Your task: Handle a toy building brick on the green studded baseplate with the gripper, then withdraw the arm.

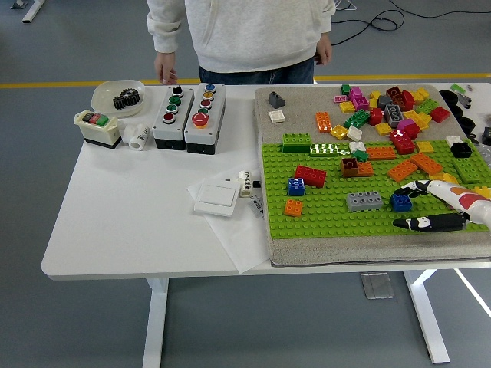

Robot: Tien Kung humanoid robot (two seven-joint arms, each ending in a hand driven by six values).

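Right hand [437, 207]: wrist and arm cut off at the 3 o'clock edge. Person [242, 34] at 12 o'clock: cropped above the torso. Green baseplate [322, 218]: right end partly hidden under the hand.

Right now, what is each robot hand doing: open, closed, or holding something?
Left robot hand: not in view.
Right robot hand: open, fingers extended low over the green studded baseplate, holding nothing, beside the small blue toy brick.
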